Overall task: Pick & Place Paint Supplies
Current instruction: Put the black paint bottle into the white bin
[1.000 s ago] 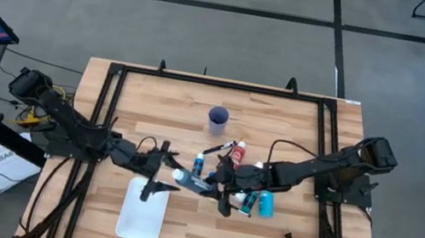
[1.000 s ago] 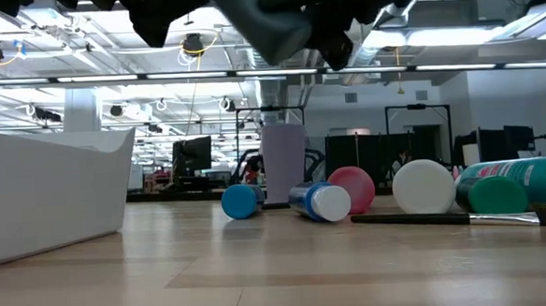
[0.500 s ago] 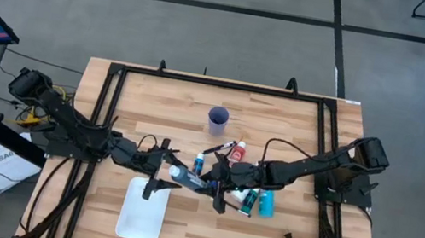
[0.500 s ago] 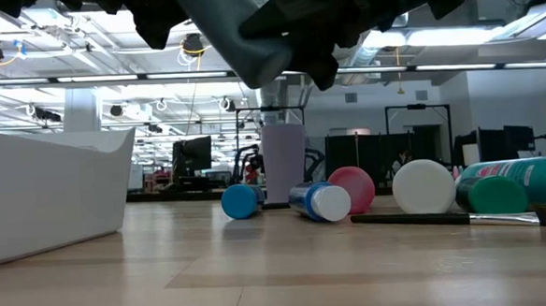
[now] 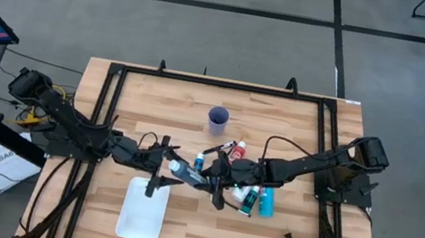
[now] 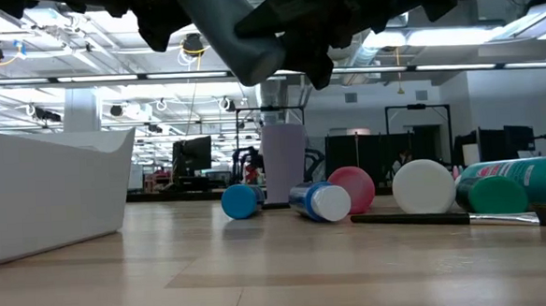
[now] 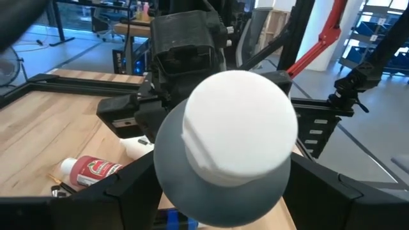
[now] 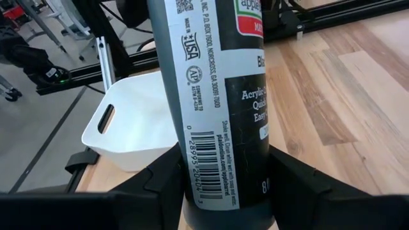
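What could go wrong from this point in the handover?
1. The right hand holds the dark paint bottle in the air, cap towards the open left hand. If it lets go before the left hand closes, the bottle probably drops onto the table and may roll.
2. The left hand seems placed around the cap end only, so its grip may be short and the bottle may tilt on the way to the white tray.
3. The two hands are close together and might bump.

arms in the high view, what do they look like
Both are black, slim, jointed links with chunky housings at the outer table edges. The left arm has yellow and orange wires by its base; the right arm carries a thin black cable looping above its forearm. Each ends in a black two-finger hand, left hand, right hand.
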Motion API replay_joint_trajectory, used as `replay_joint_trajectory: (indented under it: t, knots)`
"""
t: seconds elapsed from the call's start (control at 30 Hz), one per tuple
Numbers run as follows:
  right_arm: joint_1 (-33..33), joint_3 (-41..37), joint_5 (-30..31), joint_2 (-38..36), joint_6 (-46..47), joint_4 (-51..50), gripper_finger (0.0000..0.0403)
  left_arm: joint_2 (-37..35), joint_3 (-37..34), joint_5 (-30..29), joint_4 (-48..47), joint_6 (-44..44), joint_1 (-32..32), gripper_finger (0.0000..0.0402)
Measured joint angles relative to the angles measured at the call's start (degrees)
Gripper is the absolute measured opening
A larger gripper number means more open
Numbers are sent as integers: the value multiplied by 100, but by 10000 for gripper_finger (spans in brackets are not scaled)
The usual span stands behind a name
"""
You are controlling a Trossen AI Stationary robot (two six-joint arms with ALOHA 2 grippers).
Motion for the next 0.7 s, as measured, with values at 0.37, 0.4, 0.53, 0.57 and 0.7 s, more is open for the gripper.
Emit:
replay_joint_trajectory:
  t: [0.37, 0.4, 0.53, 0.57, 0.7]
  knots:
    - [-46, 5, 108, -4, -63, 219, 174, 318, -2, -361, 600, 123, 12, 278]
    - [-46, 7, 109, -4, -61, 216, 175, 392, -2, -352, 736, 138, 43, 278]
    - [-44, 7, 108, -4, -63, 179, 174, 624, -2, -165, 1071, 124, 193, 278]
    - [-43, 7, 108, -4, -63, 156, 173, 650, -1, -143, 1092, 98, 215, 278]
    - [-42, 7, 105, -4, -61, -76, 173, 644, 0, -114, 1089, -7, 266, 278]
